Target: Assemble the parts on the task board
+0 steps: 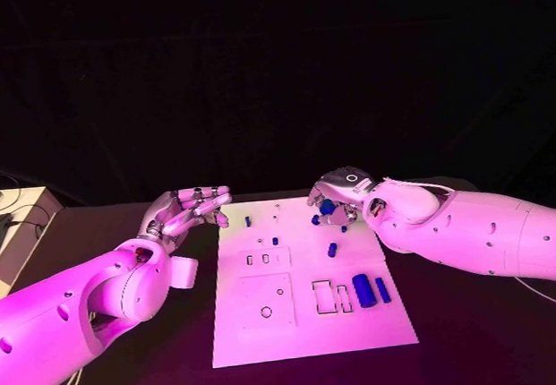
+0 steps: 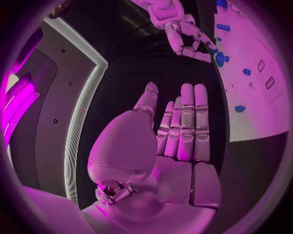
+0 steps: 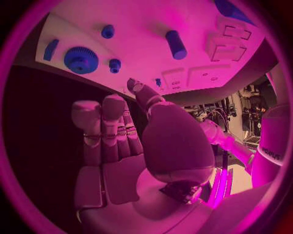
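Note:
The white task board (image 1: 309,334) lies in the middle of the black table. My right hand (image 1: 343,194) hovers at its far right corner, fingers curled and holding nothing. Just beyond its fingertips lies a blue gear (image 3: 81,59), with a small blue peg (image 3: 114,65) beside it and a blue cylinder (image 3: 176,44) farther off. My left hand (image 1: 191,208) hangs off the board's far left corner, palm (image 2: 177,175) bare and fingers straight. Two blue cylinders (image 1: 362,286) lie next to rectangular slots at the board's near right.
Small blue pieces (image 1: 275,241) are scattered over the board's far half. A pale box with cables (image 1: 9,233) stands at the table's left edge. Bare black table flanks the board on both sides.

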Controlling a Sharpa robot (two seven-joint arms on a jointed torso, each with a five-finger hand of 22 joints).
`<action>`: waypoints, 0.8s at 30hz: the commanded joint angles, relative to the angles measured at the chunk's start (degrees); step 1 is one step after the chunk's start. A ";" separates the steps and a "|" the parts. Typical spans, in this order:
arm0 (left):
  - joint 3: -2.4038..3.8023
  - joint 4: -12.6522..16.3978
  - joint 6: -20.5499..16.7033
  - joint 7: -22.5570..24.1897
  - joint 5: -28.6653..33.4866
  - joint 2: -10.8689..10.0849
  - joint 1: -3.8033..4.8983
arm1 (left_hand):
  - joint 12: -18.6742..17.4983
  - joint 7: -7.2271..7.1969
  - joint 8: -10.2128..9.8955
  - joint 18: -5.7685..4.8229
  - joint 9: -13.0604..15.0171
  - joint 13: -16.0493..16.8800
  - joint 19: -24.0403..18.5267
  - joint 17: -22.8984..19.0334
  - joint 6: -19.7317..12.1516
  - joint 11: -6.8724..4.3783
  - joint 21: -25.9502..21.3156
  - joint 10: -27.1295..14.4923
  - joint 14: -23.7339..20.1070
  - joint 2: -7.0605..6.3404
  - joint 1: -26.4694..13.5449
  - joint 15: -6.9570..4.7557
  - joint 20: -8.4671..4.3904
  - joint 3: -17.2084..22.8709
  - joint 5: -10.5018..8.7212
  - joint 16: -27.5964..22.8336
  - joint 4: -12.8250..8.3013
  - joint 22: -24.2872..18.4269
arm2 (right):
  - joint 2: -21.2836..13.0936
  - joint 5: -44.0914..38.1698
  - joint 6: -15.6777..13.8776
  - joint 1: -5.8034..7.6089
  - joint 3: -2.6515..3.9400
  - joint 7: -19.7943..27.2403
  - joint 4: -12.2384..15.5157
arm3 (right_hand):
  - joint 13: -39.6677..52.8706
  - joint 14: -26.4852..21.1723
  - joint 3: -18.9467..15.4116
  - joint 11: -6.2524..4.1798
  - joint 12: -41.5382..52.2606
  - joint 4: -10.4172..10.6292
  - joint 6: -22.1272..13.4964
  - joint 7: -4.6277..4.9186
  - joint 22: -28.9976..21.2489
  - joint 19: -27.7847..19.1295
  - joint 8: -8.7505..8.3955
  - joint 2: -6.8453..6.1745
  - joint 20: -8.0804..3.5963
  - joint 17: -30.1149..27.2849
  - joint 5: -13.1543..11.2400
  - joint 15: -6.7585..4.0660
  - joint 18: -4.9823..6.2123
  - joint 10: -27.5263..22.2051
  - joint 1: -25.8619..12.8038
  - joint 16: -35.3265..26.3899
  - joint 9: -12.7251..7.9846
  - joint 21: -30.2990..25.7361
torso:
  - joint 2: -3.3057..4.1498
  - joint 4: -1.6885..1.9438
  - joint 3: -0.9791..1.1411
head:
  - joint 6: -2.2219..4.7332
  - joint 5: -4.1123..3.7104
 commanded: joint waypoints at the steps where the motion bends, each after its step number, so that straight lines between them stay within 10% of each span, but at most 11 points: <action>1: 0.05 0.01 1.35 0.09 -0.46 0.04 0.00 | -0.32 0.06 -0.11 0.53 0.05 0.02 -0.62 -0.30 -0.08 0.17 0.39 -0.37 -0.23 0.03 -0.43 0.14 0.06 -0.13 -0.01 -0.57 0.04 -0.15 | -0.02 -0.30 3.72 0.07 0.06 -2.15 0.03 | 0.05 -1.24 -1.17 -0.31 -0.10 1.11 0.70 -0.17 4.16 0.96 -0.18 -0.39 -0.04 2.06 1.98 0.14 0.98 0.58 -0.28 2.20 -0.02 2.37 | 0.64 0.15 -0.21 | 0.01 -0.40; 24: 0.07 0.13 2.15 -0.22 -0.68 -0.32 -0.15 | -0.30 0.03 -0.08 0.63 0.06 0.02 -0.86 -1.25 -0.08 0.19 0.76 -0.51 -0.02 0.17 -0.35 0.21 0.21 0.05 0.00 -1.51 0.23 -0.75 | 0.98 -0.15 3.28 0.00 0.26 -2.61 -2.13 | -0.05 -0.99 0.64 0.06 -0.21 1.16 1.25 -0.14 7.68 2.17 -0.19 0.25 0.30 1.42 2.81 0.42 2.06 -0.86 0.13 2.54 0.02 -4.51 | 2.18 1.04 -0.53 | 0.19 -1.99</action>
